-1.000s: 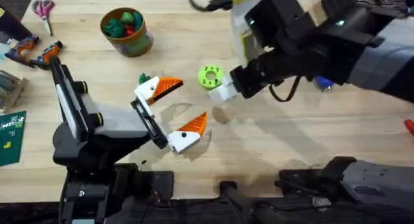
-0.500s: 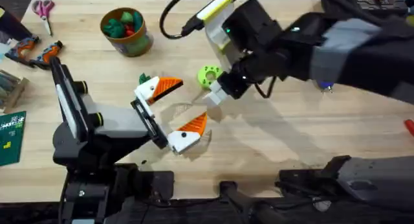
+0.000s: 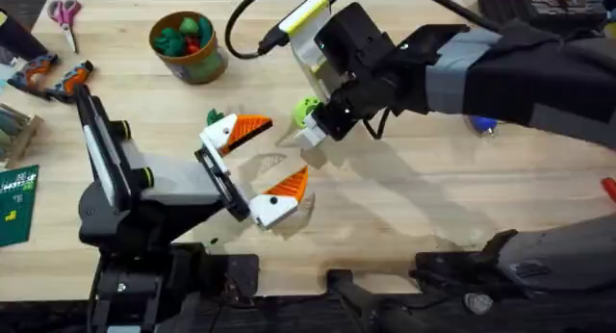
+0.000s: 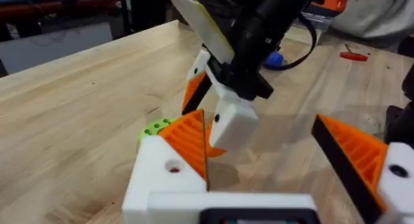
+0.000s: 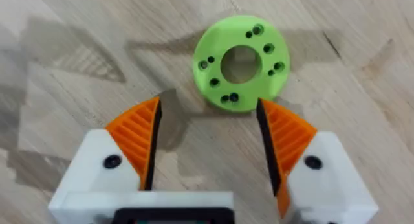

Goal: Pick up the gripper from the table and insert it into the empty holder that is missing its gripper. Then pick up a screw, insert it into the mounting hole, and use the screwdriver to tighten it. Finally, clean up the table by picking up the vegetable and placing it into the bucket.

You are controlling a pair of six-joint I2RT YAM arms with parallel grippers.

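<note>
The right end effector (image 5: 208, 149) hangs with fingers spread, empty, low over the desk (image 3: 433, 208) beside the green disc (image 5: 240, 62), seemingly lining up. The left end effector (image 3: 255, 169) rests spread, empty. The bucket (image 3: 188, 46) sits upper left.

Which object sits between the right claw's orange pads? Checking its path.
In the right wrist view, bare wooden table lies between them; the round green plastic disc with holes sits just beyond their tips.

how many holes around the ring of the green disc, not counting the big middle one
10 small holes show on the green disc, in four pairs and two single ones: a pair on each side of the centre opening, one on the far edge and one on the edge nearest the right gripper, with the single ones between.
</note>
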